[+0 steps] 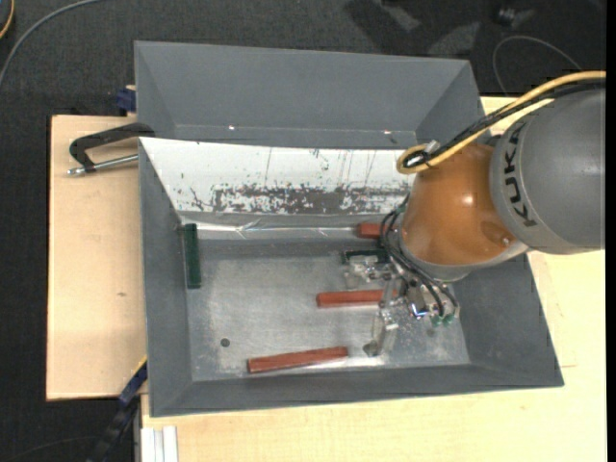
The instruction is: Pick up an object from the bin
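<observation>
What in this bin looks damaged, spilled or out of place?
The bin's back wall looks worn: a band of dark scratches and specks runs across it. Nothing looks spilled; the green bar lies by the left wall, apart from the red-brown sticks.

Bin point(289, 85) is finished grey, back wall flecked w/ dark marks. Front bar point(296, 360) & mid bar point(348, 298) are coloured red-brown; left strip point(192, 255) dk green; wrist cover point(452, 215) orange.

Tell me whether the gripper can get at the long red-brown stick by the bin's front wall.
Probably yes: the gripper hangs just right of the red-brown stick, which lies flat with nothing on top, though the bin wall beside it might cramp the approach.
</observation>
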`<state>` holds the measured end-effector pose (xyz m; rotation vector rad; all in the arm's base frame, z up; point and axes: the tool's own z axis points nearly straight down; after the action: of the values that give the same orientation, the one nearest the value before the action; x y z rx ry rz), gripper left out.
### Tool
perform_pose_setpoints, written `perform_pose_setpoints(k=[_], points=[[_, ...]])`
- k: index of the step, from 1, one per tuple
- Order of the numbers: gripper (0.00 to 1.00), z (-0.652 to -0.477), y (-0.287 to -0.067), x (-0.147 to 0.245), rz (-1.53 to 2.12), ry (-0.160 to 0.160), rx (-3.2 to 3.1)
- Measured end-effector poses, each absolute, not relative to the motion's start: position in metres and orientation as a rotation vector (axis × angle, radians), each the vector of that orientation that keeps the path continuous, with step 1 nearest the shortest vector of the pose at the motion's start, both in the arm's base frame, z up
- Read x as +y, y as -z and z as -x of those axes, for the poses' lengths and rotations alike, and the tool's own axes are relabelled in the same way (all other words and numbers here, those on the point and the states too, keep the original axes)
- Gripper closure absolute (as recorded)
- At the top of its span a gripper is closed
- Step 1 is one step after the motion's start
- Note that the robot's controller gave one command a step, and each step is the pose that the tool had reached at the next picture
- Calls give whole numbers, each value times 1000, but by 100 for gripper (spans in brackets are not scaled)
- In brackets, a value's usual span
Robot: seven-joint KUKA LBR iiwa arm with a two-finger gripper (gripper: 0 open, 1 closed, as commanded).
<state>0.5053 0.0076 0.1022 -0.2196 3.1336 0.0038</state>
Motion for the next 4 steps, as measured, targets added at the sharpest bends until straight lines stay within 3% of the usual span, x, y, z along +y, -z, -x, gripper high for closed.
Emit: perform_pose_setpoints(k=[1,2,3,4], points=[[0,-521,-101,-7,-74,-1,3135],[0,-509,-70,11,-399,-3,3119],[0,-509,-71,11,-397,-1,3117],[100,-509,-70,12,-396,-1,3117]])
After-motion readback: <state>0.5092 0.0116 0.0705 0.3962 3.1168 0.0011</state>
